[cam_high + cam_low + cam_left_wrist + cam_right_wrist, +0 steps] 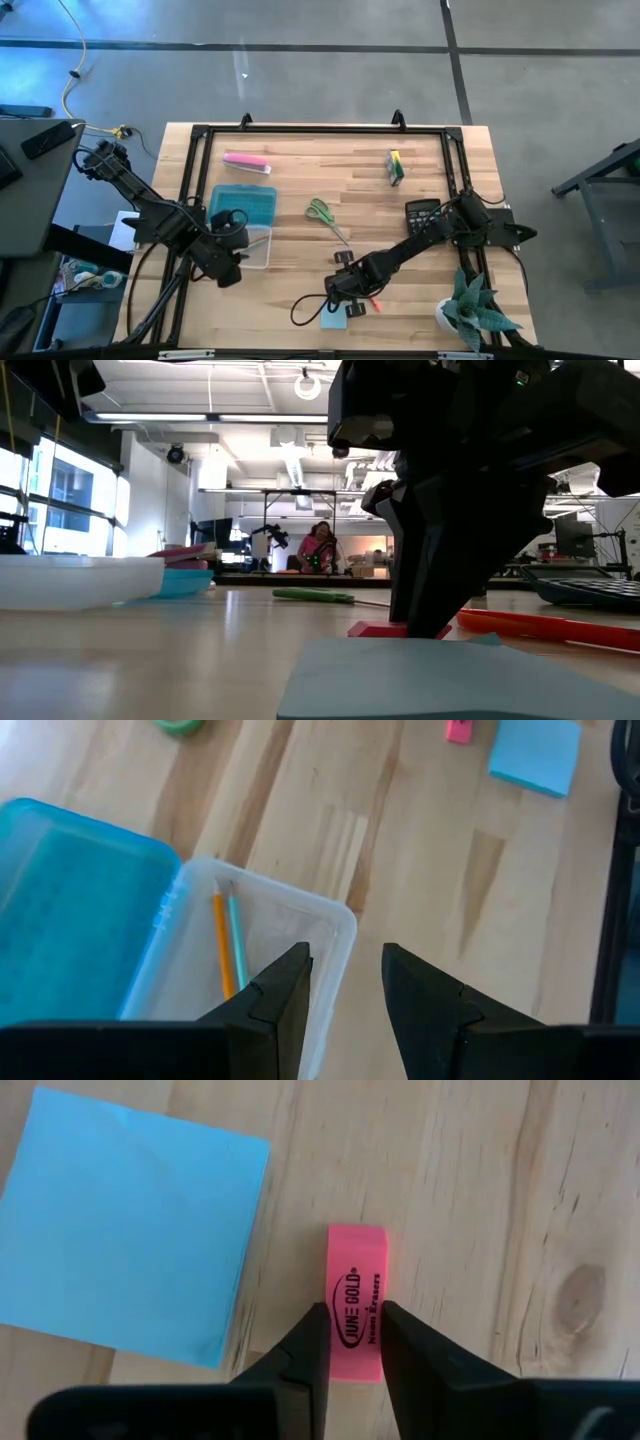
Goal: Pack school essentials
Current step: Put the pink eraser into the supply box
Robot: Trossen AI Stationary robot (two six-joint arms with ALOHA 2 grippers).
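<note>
A pink eraser [357, 1255] lies flat on the wooden table next to the light-blue note pad [120, 1220]. My right gripper [355, 1315], near the table's front edge [345, 290], is shut on the eraser. My left gripper [347, 985] is open and hovers over a corner of the clear pencil-case tray [300, 920], touching nothing. An orange pencil [222, 945] and a green pencil [236, 935] lie in that tray. The green-handled scissors [325, 215], the orange-red pen [375, 303] and the green-yellow block [395, 165] lie on the table. My right gripper pinches the eraser between its two fingers at its long sides [357, 1335], near its middle. The fingers come from above, pointing down, and lie across the eraser. The eraser [385, 628] rests flat on the table.
The case's teal lid [245, 205] lies open beside the tray. A pink object [245, 162] lies near the far left, a calculator [425, 212] at the right, and a potted plant [470, 310] at the near right corner. A black frame [320, 130] borders the table.
</note>
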